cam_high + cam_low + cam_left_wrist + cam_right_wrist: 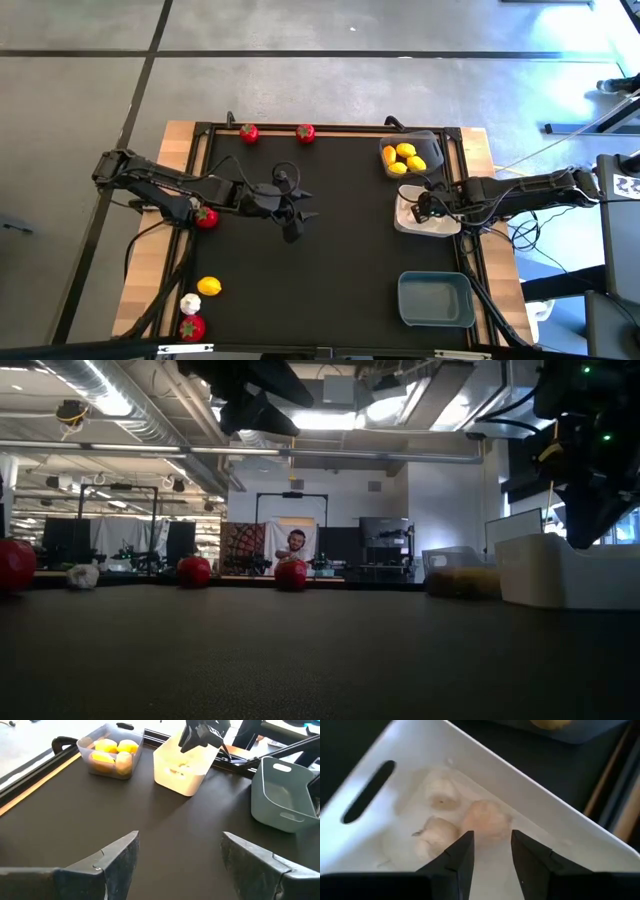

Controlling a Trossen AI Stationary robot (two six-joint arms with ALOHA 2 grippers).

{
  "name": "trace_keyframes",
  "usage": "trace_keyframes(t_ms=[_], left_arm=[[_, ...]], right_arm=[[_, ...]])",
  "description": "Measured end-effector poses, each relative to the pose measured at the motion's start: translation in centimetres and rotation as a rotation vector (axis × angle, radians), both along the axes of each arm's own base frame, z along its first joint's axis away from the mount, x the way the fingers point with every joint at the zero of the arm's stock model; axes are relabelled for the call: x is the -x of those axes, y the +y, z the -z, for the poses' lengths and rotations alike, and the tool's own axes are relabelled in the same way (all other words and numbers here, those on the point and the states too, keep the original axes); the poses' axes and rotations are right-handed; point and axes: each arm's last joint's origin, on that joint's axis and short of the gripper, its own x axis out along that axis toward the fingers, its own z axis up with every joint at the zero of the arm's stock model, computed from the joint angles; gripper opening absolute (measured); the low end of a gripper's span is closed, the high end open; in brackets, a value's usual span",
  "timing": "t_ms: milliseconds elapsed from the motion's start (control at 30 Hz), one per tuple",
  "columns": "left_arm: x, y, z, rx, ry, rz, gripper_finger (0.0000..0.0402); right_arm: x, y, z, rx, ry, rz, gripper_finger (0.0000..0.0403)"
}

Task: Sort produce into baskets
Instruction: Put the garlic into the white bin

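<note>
My right gripper point(492, 837) hangs open over the white basket point(405, 222), fingers pointing down into it. Three white garlic bulbs lie on the basket's floor; one of them point(487, 820) sits just past the fingertips, apart from them. My left gripper point(180, 840) stands open above the middle of the black mat point(340, 250), with nothing between its fingers. The clear plastic tub point(428, 145) holds several yellow lemons point(405, 158). The blue-grey basket point(435, 298) sits at the near right.
Two red fruits point(249, 132) point(305, 131) lie at the mat's far edge. A third red fruit point(206, 216) lies beside the left arm. A lemon point(209, 286), a garlic bulb point(190, 303) and another red fruit point(191, 326) lie at the near left.
</note>
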Motion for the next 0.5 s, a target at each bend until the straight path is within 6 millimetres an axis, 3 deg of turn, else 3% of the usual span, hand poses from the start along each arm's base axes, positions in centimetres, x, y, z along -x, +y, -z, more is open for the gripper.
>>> trace_keyframes(t_ms=[500], left_arm=[[0.0,0.0,0.0,-0.007,0.002,0.004,0.0272]], right_arm=[[-0.51,0.0,-0.4,0.015,-0.041,-0.033,0.0131]])
